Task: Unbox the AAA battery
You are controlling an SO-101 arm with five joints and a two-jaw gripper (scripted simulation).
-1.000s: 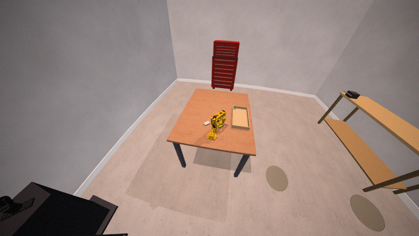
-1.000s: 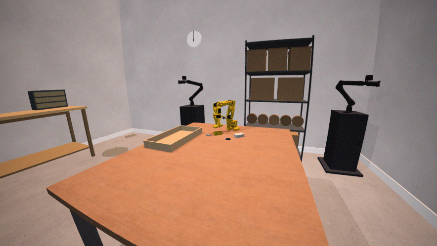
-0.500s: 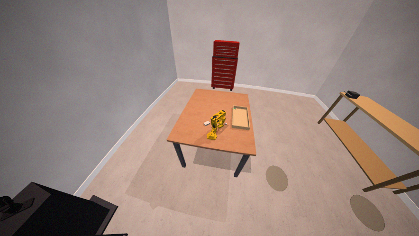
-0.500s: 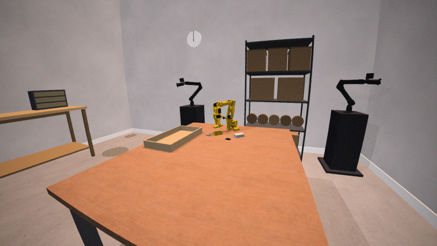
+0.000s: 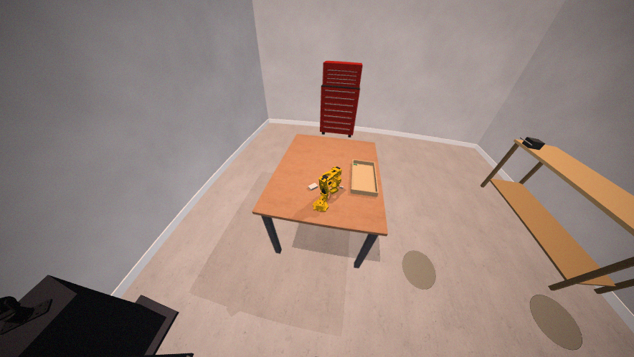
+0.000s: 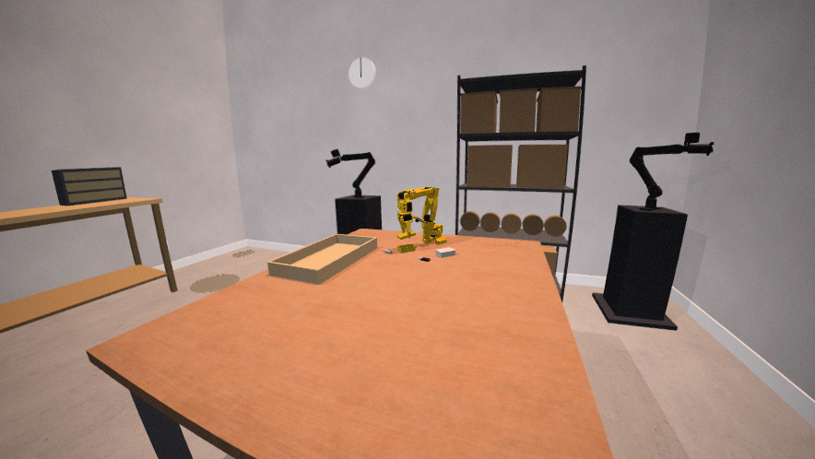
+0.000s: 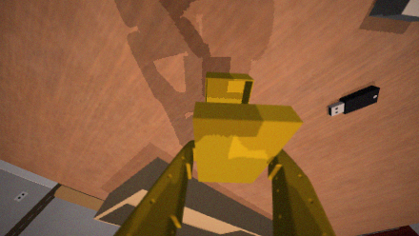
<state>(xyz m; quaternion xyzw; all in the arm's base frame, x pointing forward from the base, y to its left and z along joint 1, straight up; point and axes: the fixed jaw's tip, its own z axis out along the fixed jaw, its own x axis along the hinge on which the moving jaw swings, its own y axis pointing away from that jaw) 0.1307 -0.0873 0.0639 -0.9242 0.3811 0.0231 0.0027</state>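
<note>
In the wrist view my gripper (image 7: 233, 164) is shut on a yellow box part, which looks like the yellow lid (image 7: 245, 143), and holds it above the table. Straight below it, a smaller-looking yellow box base (image 7: 229, 88) stands on the table; I cannot see into it. In the exterior view the arm (image 6: 416, 213) hangs over that yellow base (image 6: 406, 248). The tan tray (image 6: 324, 257) lies to the left of it. In the top view a small green speck lies in the tray's far corner. I cannot make out the AAA battery for sure.
A black USB stick (image 7: 354, 100) lies on the table right of the base. A white box (image 6: 445, 252) lies beyond it, and its corner also shows in the wrist view (image 7: 395, 9). A small grey item (image 6: 387, 251) lies between the base and the tray.
</note>
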